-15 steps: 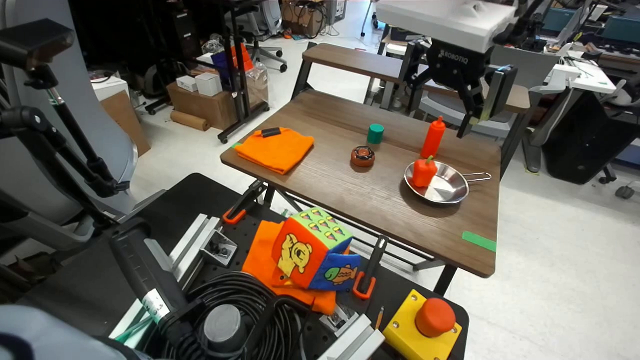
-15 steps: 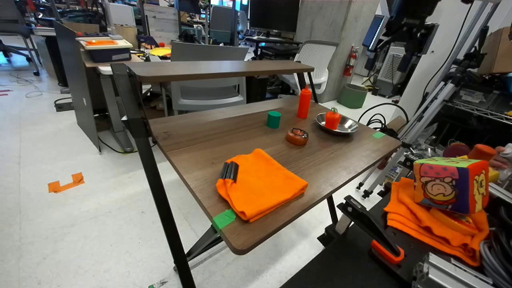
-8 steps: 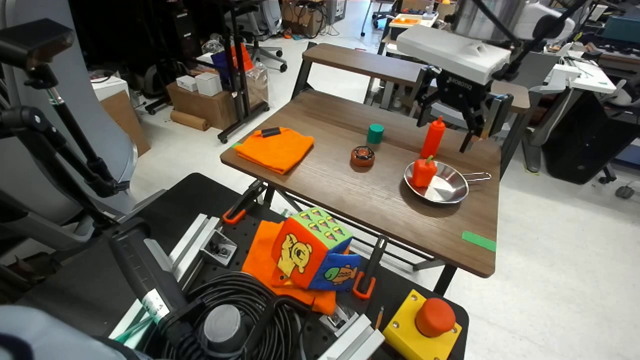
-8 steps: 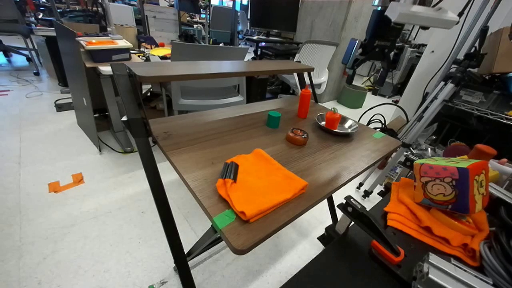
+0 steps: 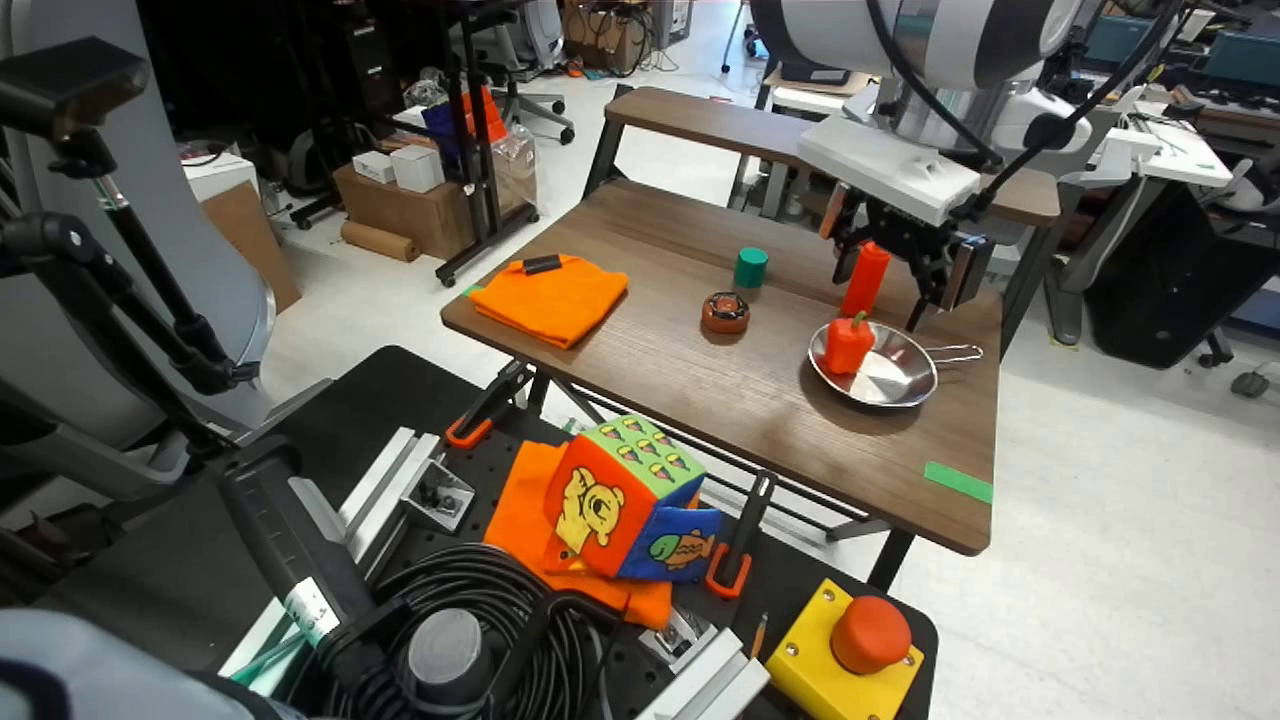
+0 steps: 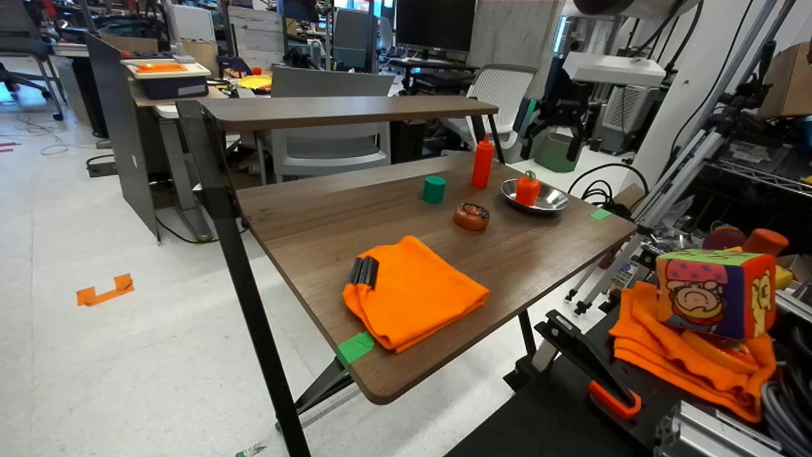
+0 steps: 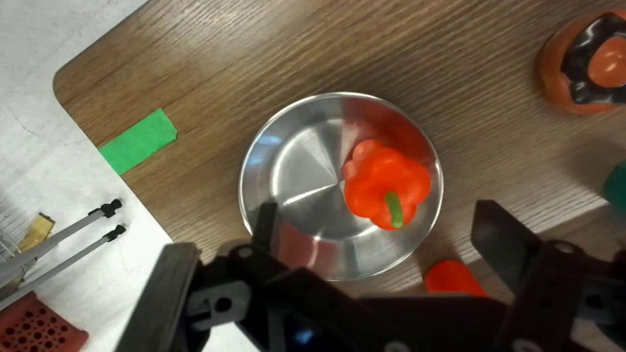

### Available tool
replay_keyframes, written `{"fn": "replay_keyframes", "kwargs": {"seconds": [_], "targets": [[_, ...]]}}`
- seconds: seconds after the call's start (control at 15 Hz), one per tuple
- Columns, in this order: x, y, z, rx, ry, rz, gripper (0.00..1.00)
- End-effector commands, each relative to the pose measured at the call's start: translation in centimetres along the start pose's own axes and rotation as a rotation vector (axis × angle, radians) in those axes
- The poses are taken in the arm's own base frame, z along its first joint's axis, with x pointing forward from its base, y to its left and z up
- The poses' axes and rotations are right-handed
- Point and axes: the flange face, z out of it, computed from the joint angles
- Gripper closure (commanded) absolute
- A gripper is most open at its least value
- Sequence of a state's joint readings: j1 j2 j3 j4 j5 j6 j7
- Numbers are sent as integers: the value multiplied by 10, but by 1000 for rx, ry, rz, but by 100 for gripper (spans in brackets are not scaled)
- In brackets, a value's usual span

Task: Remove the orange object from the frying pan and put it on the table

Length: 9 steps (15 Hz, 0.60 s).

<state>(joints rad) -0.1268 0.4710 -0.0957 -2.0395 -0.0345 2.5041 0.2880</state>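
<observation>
Your gripper (image 6: 550, 154) stands spread apart, so centre it over the bell pepper (image 7: 384, 181) in the frying pan (image 7: 305, 183) and descend clear of the squeeze bottle (image 6: 483, 165).

Green cylinder (image 7: 617, 188) cropped in wrist view, bottle (image 7: 452, 278) partly hidden, pan (image 7: 310, 193) handle perhaps covered

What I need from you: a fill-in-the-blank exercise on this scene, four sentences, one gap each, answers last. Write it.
1. The orange pepper sits inside the silver frying ____.
2. The pepper's stem is coloured ____.
3. The gripper holds nothing and is ____, not shut.
4. The upright bottle stands directly on the wooden ____.

Missing words: pan; green; open; table.
</observation>
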Motion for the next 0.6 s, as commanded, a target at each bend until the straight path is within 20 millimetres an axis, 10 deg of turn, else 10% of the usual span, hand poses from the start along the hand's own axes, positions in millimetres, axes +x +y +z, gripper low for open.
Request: {"fn": "replay_keyframes", "kwargs": {"seconds": [0.0, 0.47, 0.53], "targets": [[17, -11, 22, -14, 7, 22, 0], [20, -37, 50, -43, -8, -2, 0], [20, -39, 53, -43, -16, -8, 22]]}}
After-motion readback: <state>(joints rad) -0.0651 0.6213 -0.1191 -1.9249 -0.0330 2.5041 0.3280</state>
